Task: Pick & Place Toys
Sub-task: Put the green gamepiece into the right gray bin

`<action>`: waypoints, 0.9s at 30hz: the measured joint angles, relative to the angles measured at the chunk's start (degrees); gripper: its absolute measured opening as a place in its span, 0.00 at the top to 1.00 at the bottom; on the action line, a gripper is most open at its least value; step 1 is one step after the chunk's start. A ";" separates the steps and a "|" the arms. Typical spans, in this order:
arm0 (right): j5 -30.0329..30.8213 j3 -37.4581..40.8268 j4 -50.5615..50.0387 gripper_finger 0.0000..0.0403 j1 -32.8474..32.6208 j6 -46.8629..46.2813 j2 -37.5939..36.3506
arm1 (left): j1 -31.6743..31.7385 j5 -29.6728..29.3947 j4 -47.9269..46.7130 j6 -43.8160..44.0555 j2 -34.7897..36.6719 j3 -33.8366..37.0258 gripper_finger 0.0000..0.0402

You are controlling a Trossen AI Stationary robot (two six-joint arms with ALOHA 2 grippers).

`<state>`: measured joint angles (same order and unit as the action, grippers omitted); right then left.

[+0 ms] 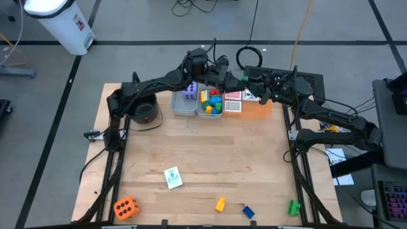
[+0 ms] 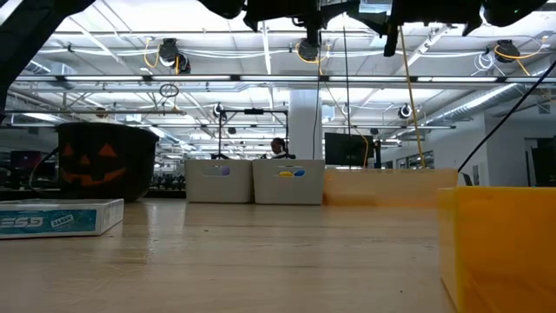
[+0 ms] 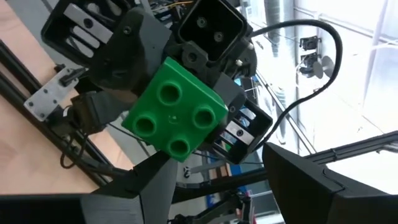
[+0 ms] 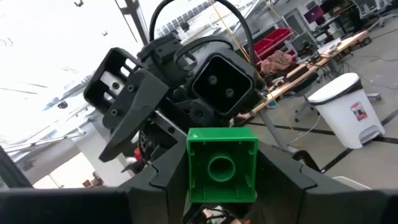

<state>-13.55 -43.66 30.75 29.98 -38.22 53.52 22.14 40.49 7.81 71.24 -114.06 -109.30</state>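
The green brick (image 4: 222, 163) hung in the air over the far edge of the table (image 1: 210, 152), above the sorting containers, where the two arms met. We saw it clamped between the fingers of the right end effector (image 4: 222, 179), its hollow underside turned toward that arm's wrist camera. Its studded top faced the left end effector (image 3: 224, 171), whose fingers stood apart. The brick sat close to one finger (image 3: 152, 186) and clear of the other, so we judged that this end effector was not gripping it. Below and to the left lay two grey bins: one (image 1: 180, 107) held the purple die (image 1: 189, 93), and the other (image 1: 210, 114) held a heap of coloured bricks (image 1: 212, 102). Beside them the flat orange tray (image 1: 257, 109) carried picture cards (image 1: 234, 100). Left of the bins stood a black pumpkin pail (image 1: 143, 111). Well apart, along the near edge of the table, we noted one card (image 1: 172, 177), the orange die (image 1: 125, 207), a yellow brick (image 1: 220, 204), a blue brick (image 1: 248, 211) and a loose green brick (image 1: 294, 207), all not yet sorted. We judged the step in hand to be the delivery of the held brick, possibly by way of a hand-over between the arms. The next move would call either for the left fingers to close squarely on the brick before the right let go, or for the right arm to lower it over the brick bin and release.
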 joint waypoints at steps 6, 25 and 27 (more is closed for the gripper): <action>-1.71 0.00 0.47 0.65 -0.04 2.92 -0.02 | 0.38 0.20 -0.41 3.11 0.00 0.00 0.40; -1.63 0.00 -7.07 0.64 -2.81 15.04 -0.01 | 1.98 -3.63 -7.59 5.42 0.00 0.00 0.40; -0.84 0.01 -7.91 0.64 -3.31 15.77 0.04 | 2.00 -3.83 -7.50 5.36 0.00 0.00 0.40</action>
<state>-14.39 -43.65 22.84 26.67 -22.45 53.56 24.14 36.65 0.32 76.61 -114.06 -109.30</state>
